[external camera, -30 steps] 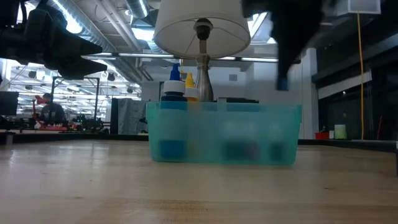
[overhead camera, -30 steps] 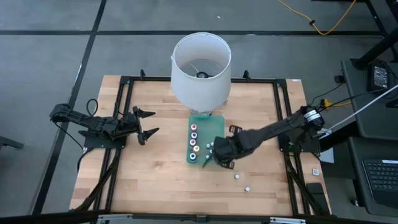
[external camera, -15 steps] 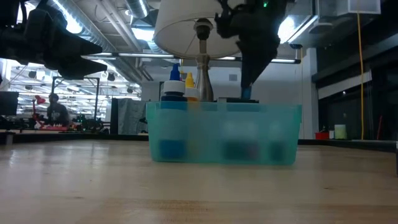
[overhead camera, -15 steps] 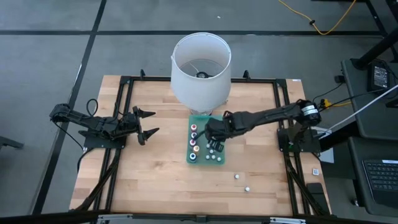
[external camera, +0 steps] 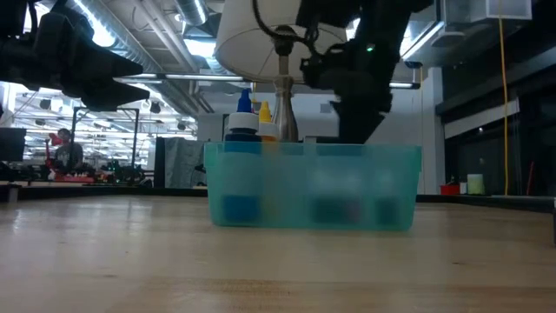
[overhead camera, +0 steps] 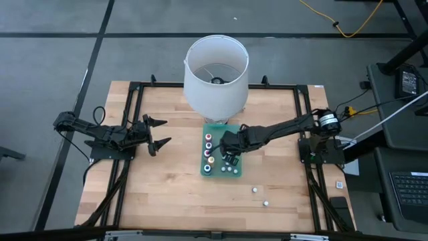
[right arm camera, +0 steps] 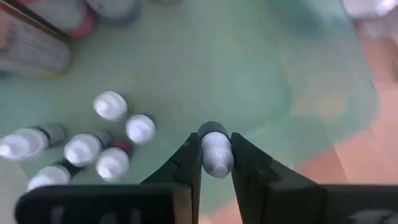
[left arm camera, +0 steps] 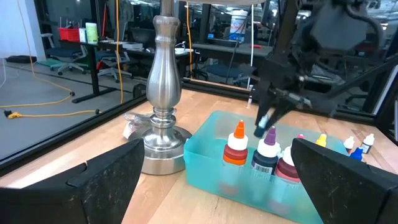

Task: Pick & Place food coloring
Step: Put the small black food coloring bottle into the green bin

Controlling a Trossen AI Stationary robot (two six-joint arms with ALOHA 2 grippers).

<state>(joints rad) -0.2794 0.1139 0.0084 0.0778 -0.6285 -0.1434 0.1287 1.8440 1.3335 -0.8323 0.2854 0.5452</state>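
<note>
The right tool (overhead camera: 231, 154) hung over the teal bin (overhead camera: 233, 131) at mid-tabletop (overhead camera: 174, 187), its fingers (right arm camera: 186, 163) clamped on a small white-capped bottle (right arm camera: 215, 154) of food coloring. In the right wrist view that bottle sat between the two dark fingers above the bin's green floor, with a cluster of other small white-capped bottles (right arm camera: 111, 140) lying in the bin near it. Along the bin's left side stood a row of larger bottles (overhead camera: 208, 152) with coloured caps; the left wrist view showed them upright, orange (left arm camera: 237, 145), purple (left arm camera: 268, 149) and red among them. Two more small bottles (overhead camera: 260, 195) lay on the bare wood, well apart from the bin, toward the front right. A lamp (overhead camera: 215, 73) with a white shade stood just behind the bin. The left tool (overhead camera: 158, 131) waited over the tabletop's left side, well apart from the bin, its fingers spread wide and holding nothing.
</note>
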